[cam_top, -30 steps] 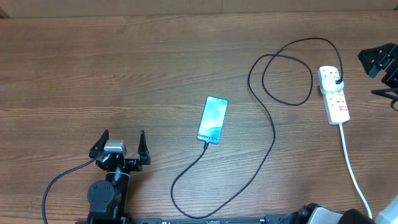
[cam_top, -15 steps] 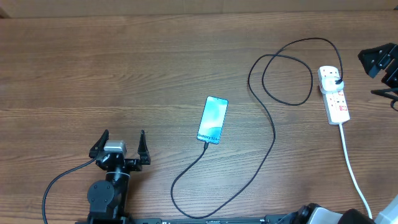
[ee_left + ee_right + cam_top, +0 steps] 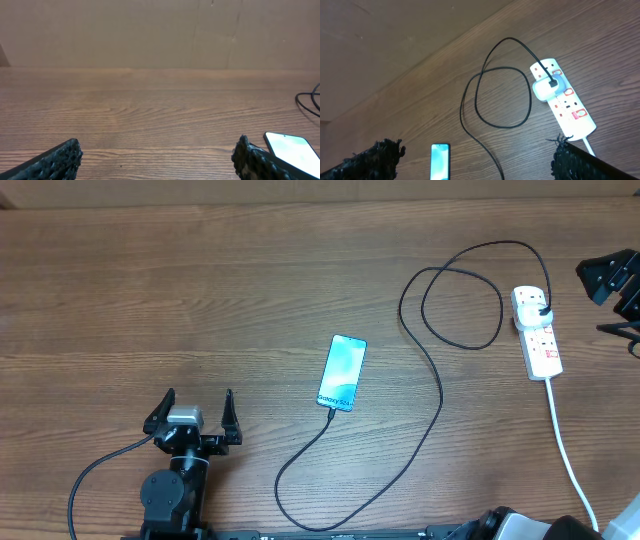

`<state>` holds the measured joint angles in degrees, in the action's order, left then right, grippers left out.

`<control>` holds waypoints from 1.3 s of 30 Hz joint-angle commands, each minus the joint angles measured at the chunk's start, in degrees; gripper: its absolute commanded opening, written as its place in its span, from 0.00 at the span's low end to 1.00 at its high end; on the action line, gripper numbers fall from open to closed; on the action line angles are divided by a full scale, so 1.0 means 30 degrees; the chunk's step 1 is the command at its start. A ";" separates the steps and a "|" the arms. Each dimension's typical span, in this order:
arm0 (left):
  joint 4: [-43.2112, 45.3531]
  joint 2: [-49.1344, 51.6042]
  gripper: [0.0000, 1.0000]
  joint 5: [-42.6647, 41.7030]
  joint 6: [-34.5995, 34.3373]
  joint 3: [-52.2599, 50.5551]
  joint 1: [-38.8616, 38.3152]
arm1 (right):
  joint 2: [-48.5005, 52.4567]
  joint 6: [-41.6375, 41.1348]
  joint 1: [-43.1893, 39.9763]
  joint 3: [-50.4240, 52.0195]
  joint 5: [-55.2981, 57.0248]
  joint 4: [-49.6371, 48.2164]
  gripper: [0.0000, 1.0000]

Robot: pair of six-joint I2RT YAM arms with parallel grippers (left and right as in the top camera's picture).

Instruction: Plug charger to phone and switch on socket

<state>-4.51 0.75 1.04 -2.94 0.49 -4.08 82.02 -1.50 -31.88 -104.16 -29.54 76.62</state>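
Jaws of the left gripper [image 3: 198, 396] stood wide apart, low over the wooden surface [image 3: 200, 300] at its near edge, clamped on nothing. Those of the right gripper [image 3: 471, 154] were likewise spread and empty, up beyond the power strip [image 3: 541, 342]. Nothing had shifted from a second earlier: arms, cable and phone lay exactly as before. The phone [image 3: 342, 372] lay flat with its screen lit, right of the left gripper. The charger cable [image 3: 440, 395] met the phone's near end, looped away and ended at a white adapter block [image 3: 542, 90] on the strip's middle outlet. Whether the tip was fully seated, or any switch on, was too small to tell. The right arm was cut off by the overhead view's edge, and the strip's white cord [image 3: 565, 450] ran out of view.
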 commanded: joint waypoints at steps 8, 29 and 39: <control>0.0007 -0.0168 1.00 -0.0291 0.0277 -0.0058 0.0102 | 0.0131 0.0627 0.0022 -0.0022 0.0160 -0.2120 1.00; 0.0007 -0.0168 1.00 -0.0291 0.0277 -0.0058 0.0102 | -0.6215 0.1100 0.3315 0.7395 0.0095 -1.1744 1.00; 0.0007 -0.0168 1.00 -0.0291 0.0277 -0.0058 0.0102 | -1.1621 0.1093 0.6462 1.7974 0.0102 -2.1340 1.00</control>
<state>-4.54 0.75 1.02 -2.94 0.49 -4.08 51.70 1.65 -14.70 -57.23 -29.58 16.73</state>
